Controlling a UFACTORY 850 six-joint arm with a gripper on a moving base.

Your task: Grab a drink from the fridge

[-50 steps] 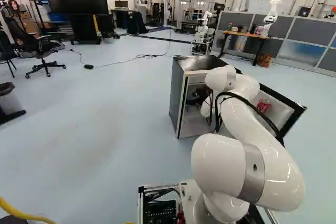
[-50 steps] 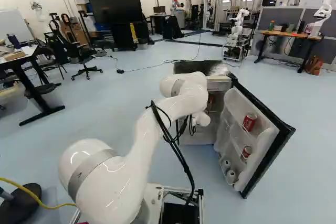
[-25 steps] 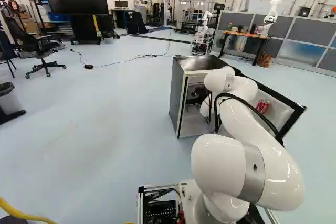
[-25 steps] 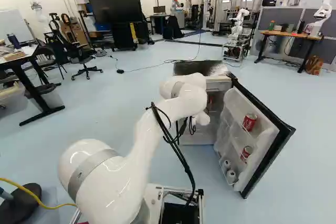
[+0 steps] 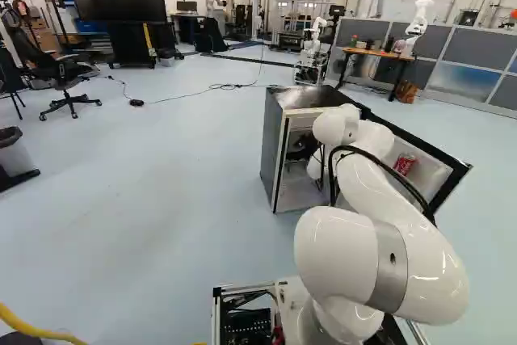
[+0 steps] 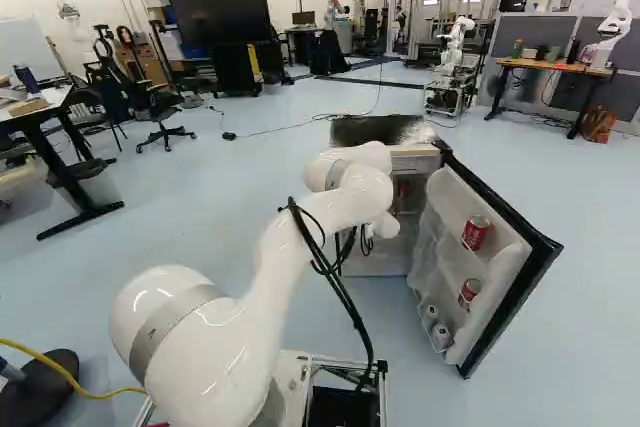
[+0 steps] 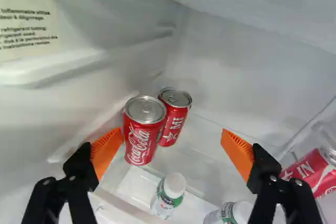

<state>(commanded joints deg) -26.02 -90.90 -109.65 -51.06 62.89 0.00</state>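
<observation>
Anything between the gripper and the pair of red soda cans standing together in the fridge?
Nothing visible stands between the gripper and the nearer red can. That can partly covers the farther red can. A white-capped bottle stands close by, covering neither.

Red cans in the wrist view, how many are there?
3 red cans: one ahead of the fingers, another close beside it, the third outside and partly behind one finger. More may be hidden.

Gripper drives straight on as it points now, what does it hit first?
Probably the nearer upright red can, ahead of the open gripper. Depth is unclear, so the white-capped bottle might come first.
</observation>
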